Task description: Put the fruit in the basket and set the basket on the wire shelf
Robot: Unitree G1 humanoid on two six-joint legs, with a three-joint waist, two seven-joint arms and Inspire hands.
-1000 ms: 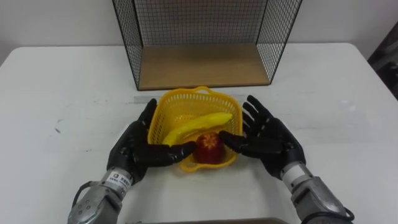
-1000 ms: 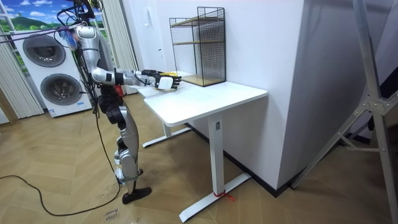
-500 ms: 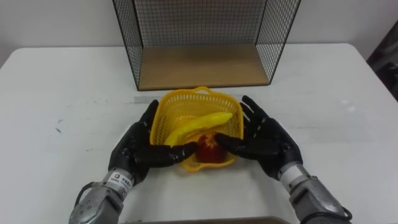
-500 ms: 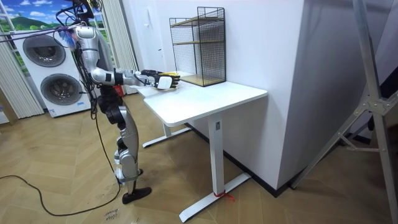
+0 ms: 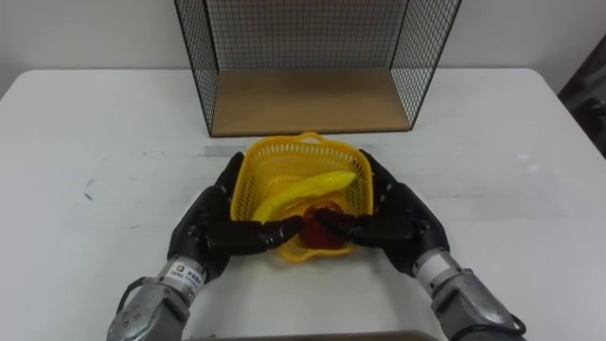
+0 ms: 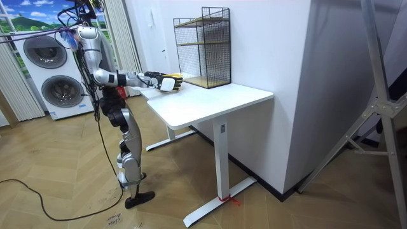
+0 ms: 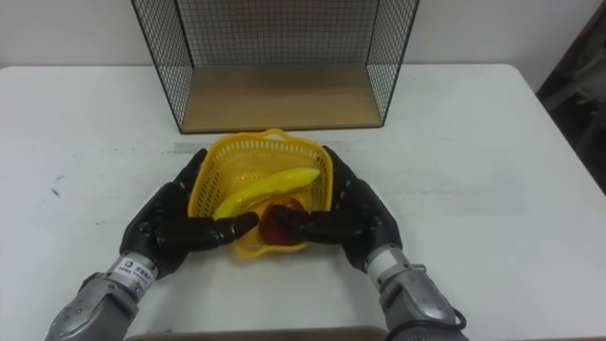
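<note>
A yellow plastic basket (image 5: 284,159) sits on the white table (image 5: 104,133), just in front of the wire shelf (image 5: 308,99). A banana (image 5: 303,191) lies across the inside, and a red apple (image 5: 322,237) at its near end is partly hidden by my thumbs. My left hand (image 5: 201,227) lies flat against the basket's left side. My right hand (image 5: 402,223) presses the right side. Both keep their fingers straight, thumbs meeting across the basket's near wall. In the room view I stand at the table's long front side with both arms stretched out to the basket (image 6: 169,83).
The wire shelf (image 6: 203,48) is a black mesh cage with a wooden floor, open toward me, at the table's far edge against the wall. Bare tabletop (image 7: 473,142) spreads to both sides. Washing machines (image 6: 54,76) stand behind me.
My right hand has moved left onto the basket's right side, and its thumb now crosses in front of the apple. The left hand and the basket have hardly moved.
</note>
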